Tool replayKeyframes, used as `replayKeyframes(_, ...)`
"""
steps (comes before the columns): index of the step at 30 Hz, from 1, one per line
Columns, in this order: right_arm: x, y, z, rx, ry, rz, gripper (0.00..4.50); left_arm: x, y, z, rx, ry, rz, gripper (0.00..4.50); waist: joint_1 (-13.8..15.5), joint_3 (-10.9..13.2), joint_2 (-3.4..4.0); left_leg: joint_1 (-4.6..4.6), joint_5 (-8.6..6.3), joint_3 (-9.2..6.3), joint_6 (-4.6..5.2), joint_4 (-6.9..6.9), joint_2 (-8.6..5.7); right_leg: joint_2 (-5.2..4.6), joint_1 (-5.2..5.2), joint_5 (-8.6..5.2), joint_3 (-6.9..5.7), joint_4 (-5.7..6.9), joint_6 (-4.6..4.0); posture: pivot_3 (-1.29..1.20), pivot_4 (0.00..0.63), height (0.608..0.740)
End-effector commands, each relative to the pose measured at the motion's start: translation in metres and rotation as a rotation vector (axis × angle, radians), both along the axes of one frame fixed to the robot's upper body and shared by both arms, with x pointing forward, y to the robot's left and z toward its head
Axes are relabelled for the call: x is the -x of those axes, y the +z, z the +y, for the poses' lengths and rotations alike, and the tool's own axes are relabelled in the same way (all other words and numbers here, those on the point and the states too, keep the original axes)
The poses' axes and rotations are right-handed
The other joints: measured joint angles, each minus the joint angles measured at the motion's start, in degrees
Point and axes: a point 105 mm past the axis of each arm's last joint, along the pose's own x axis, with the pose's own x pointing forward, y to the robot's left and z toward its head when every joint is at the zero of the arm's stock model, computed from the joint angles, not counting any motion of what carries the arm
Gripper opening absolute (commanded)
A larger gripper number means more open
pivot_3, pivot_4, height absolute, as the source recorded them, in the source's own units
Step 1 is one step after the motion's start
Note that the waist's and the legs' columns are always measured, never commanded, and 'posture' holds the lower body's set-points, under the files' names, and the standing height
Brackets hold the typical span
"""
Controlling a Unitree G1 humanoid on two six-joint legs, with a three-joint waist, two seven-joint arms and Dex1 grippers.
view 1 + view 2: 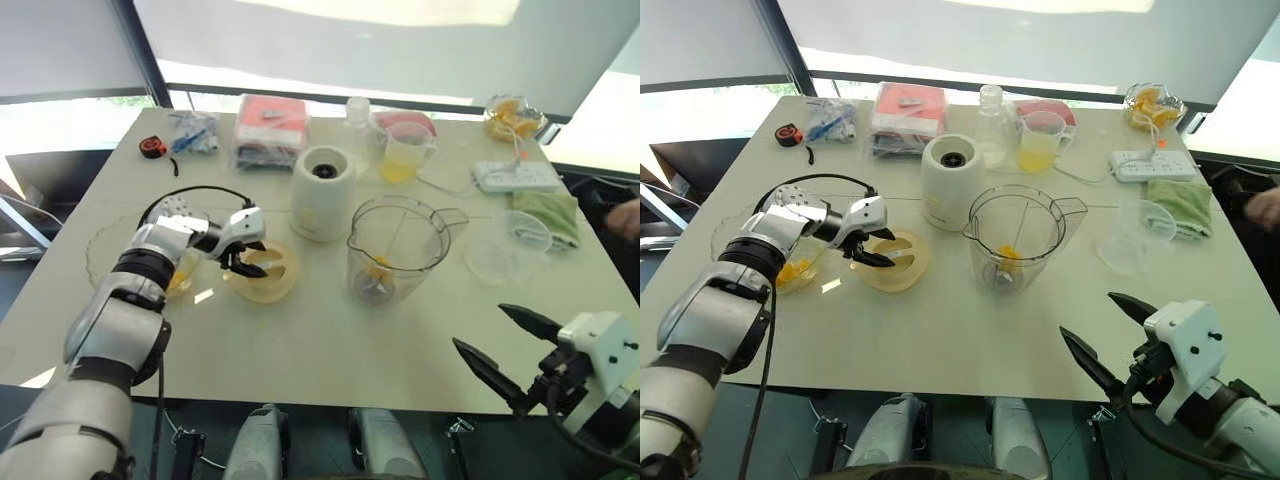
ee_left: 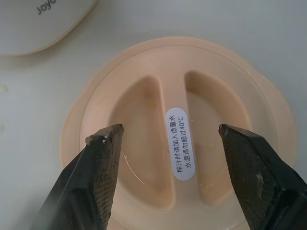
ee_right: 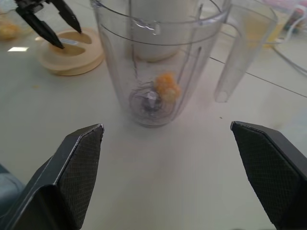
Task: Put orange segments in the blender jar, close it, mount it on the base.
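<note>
Right gripper nearest, spread, empty. Left gripper spread over flat cream round plastic lid, straddling its ridge. Clear plastic blender jar holds orange segments beside squat cream-white base. Risk: fingers skid off the ridge, shoving the lid.

Lid: flat, round, cream, lying on the surface.
Measuring cup: clear, pale yellow liquid inside, toward the far edge.
Power strip: white, near the far right corner.
Green cloth: along the right edge.
Tape measure: orange and black, far left corner.
Red package: far edge, wrapped in clear plastic.
</note>
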Motion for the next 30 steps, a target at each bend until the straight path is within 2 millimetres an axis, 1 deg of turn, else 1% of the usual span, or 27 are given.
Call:
replayKeyframes(1, 0.005, 0.011, 0.012, 0.006, 0.089, 0.034, 4.47, -0.001, 0.002, -0.002, -0.057, -0.047, -0.021, 3.3, 0.05, 0.02, -0.09, -0.01, 0.0, 0.0, 0.0, 0.0, -0.02, -0.02, 0.0, 0.0, 0.0, 0.0, 0.0, 0.0, 0.15, 0.74)
replayKeyframes(4, 0.004, 0.019, 0.018, 0.017, 0.138, 0.038, 4.47, 0.0, -0.005, -0.003, -0.069, -0.049, 0.001, 3.3, 0.09, -0.03, -0.41, -0.05, 0.0, -0.02, 0.0, -0.01, 0.01, 0.01, 0.0, 0.0, -0.04, -0.03, 0.0, 0.0, 0.15, 0.74)
replayKeyframes(10, 0.0, 0.029, 0.033, 0.04, 0.23, 0.049, 4.47, 0.001, -0.013, 0.0, -0.08, -0.03, 0.008, 3.3, 0.02, -0.09, -0.53, -0.04, -0.01, -0.04, 0.01, -0.01, 0.06, -0.05, 0.01, 0.01, -0.02, -0.04, 0.02, 0.0, 0.15, 0.74)
replayKeyframes(13, -0.001, 0.028, 0.036, 0.056, 0.239, 0.057, 4.5, 0.002, -0.017, 0.0, -0.089, -0.031, 0.003, 2.48, 0.09, -0.11, -0.55, -0.04, -0.01, -0.05, 0.01, -0.01, 0.06, -0.04, 0.02, 0.02, -0.03, -0.04, 0.04, 0.0, 0.15, 0.74)
replayKeyframes(16, -0.002, 0.026, 0.036, 0.066, 0.239, 0.065, 4.5, 0.003, -0.017, -0.001, -0.076, -0.033, 0.003, 0.88, 0.12, -0.16, -0.59, -0.03, -0.01, -0.05, 0.01, 0.0, 0.07, -0.04, 0.03, 0.1, -0.03, -0.04, 0.18, 0.0, 0.15, 0.74)
replayKeyframes(17, -0.002, 0.025, 0.036, 0.068, 0.239, 0.067, 4.5, 0.002, -0.017, -0.001, -0.07, -0.028, -0.004, 0.43, 0.12, -0.17, -0.6, -0.02, -0.01, -0.05, 0.01, 0.0, 0.08, -0.04, 0.05, 0.1, -0.03, -0.04, 0.18, 0.0, 0.15, 0.74)
replayKeyframes(18, -0.002, 0.024, 0.036, 0.069, 0.239, 0.068, 4.5, 0.002, -0.016, -0.001, -0.065, -0.024, -0.011, 0.24, 0.11, -0.17, -0.6, 0.02, -0.01, -0.05, 0.01, 0.0, 0.09, -0.05, 0.09, 0.09, -0.03, -0.04, 0.17, 0.0, 0.15, 0.74)
replayKeyframes(22, -0.004, 0.022, 0.038, 0.065, 0.239, 0.066, 4.5, 0.001, -0.014, 0.0, -0.065, -0.031, -0.026, 0.25, 0.11, -0.18, -0.6, 0.04, -0.01, -0.04, 0.01, 0.01, 0.11, -0.06, 0.11, 0.03, -0.02, -0.04, 0.05, 0.0, 0.15, 0.74)
replayKeyframes(25, -0.008, 0.018, 0.042, 0.042, 0.241, 0.069, 4.5, 0.001, -0.01, -0.004, -0.036, -0.04, -0.032, 0.25, 0.08, -0.18, -0.61, 0.04, -0.01, -0.05, 0.01, 0.01, 0.12, -0.06, 0.12, 0.03, -0.02, -0.03, 0.05, 0.0, 0.15, 0.74)
replayKeyframes(28, -0.013, 0.007, 0.044, 0.026, 0.231, 0.086, 4.5, -0.004, 0.018, -0.015, 0.051, -0.056, -0.058, 0.25, 0.09, -0.17, -0.63, 0.03, -0.01, -0.05, 0.01, 0.01, 0.12, -0.06, 0.1, 0.03, -0.03, -0.03, 0.05, 0.0, 0.15, 0.74)
replayKeyframes(30, -0.016, 0.002, 0.039, 0.018, 0.201, 0.097, 4.5, -0.008, 0.067, -0.018, 0.096, -0.102, -0.119, 0.25, 0.2, -0.14, -0.69, -0.05, -0.01, -0.07, 0.01, 0.01, 0.12, -0.05, 0.04, 0.02, -0.04, -0.04, 0.03, 0.0, 0.15, 0.74)
